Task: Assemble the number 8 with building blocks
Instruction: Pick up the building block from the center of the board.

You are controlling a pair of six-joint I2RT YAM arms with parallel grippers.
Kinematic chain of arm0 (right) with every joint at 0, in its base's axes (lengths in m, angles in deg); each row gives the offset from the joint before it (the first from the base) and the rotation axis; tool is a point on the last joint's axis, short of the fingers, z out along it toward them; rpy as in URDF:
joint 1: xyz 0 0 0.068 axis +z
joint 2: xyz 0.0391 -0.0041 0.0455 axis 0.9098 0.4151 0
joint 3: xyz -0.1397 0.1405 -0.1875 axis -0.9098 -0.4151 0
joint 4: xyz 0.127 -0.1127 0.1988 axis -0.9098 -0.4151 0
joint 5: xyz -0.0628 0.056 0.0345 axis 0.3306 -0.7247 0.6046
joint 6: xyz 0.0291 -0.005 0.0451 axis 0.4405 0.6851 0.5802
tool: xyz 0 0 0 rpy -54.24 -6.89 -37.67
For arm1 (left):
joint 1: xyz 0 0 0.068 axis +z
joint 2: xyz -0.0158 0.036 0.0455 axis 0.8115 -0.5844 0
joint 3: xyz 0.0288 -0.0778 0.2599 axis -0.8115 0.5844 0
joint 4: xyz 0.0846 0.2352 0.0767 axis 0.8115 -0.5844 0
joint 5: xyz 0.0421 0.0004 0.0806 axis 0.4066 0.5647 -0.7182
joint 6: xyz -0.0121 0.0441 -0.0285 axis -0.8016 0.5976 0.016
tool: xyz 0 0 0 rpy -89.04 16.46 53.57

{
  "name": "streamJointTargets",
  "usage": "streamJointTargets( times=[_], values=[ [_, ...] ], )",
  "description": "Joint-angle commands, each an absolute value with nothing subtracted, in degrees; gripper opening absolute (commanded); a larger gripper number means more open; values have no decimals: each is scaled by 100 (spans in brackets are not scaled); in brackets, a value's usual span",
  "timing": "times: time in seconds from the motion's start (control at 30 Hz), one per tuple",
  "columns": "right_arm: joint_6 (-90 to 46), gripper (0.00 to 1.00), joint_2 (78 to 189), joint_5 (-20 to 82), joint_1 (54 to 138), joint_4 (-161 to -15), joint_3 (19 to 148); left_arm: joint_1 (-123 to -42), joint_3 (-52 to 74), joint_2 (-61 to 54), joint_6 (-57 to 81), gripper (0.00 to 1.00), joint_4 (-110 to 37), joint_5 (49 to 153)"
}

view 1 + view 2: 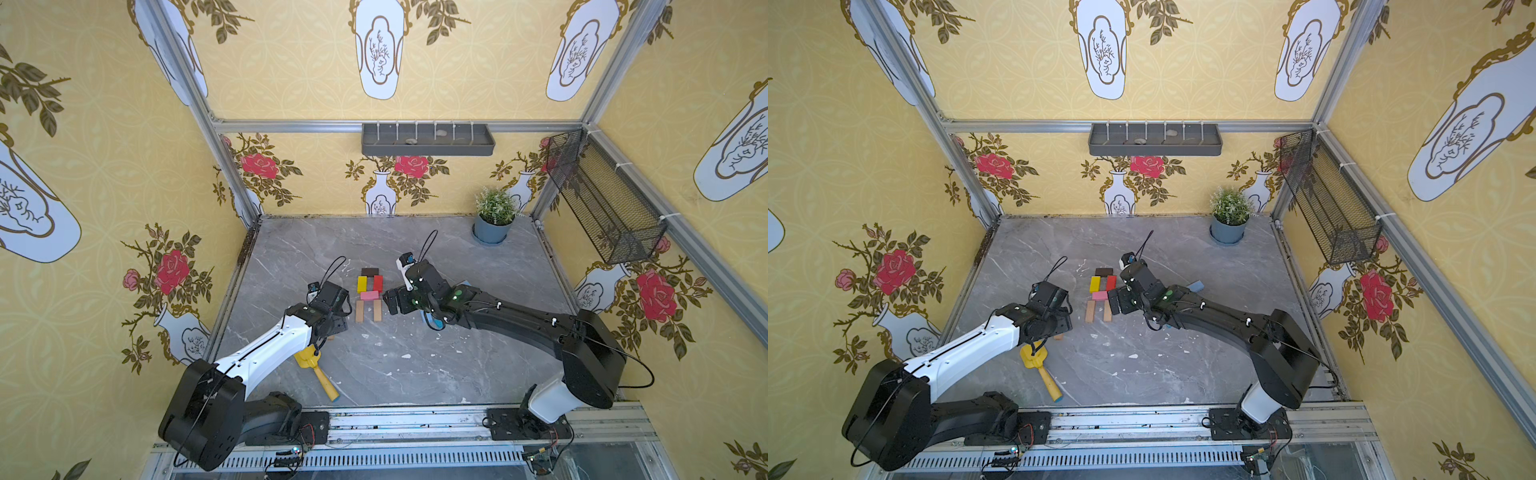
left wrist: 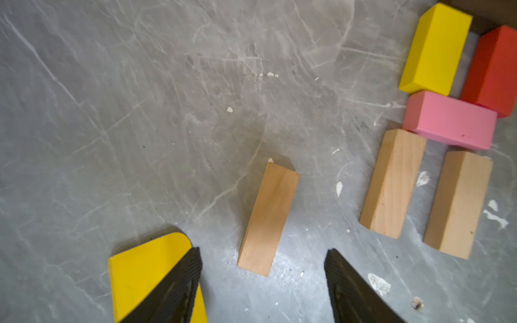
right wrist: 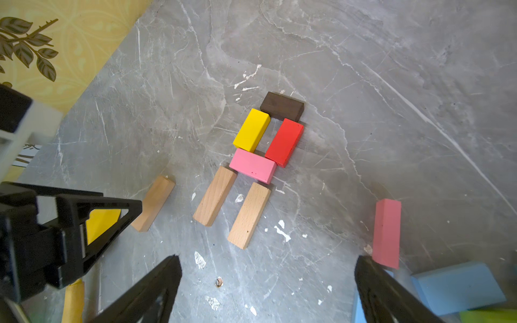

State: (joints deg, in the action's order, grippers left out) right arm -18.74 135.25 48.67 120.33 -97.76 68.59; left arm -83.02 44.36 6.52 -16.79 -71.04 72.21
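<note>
Blocks [image 1: 369,295] lie close together in the middle of the table [image 1: 415,365]. Left gripper [image 2: 263,249] is open, with one end of a loose tan block [image 2: 268,218] between its jaws, not touching. Right gripper [image 3: 268,257] is wide open and holds nothing.

toy shovel [image 1: 324,382]: flat, front left | potted plant [image 1: 494,214]: back right | grey tray [image 1: 428,148]: back wall | mesh basket [image 1: 602,203]: right wall
</note>
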Motion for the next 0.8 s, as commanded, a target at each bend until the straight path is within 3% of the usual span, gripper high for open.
streamJointTargets(
  times=[0.0, 0.3, 0.77],
  values=[
    [-1937, 100, 13378, 4738, 11989, -9446, 6723, -8298, 4395, 412, -1565, 69, -6962, 7208],
    [-1935, 99, 13096, 4668, 11892, -9388, 6460, -8299, 4338, -172, -1459, 57, -6680, 7179],
    [-2117, 98, 12842, 4484, 11832, -9405, 6265, -8297, 4286, -623, -1353, 30, -6516, 7180]
  ],
)
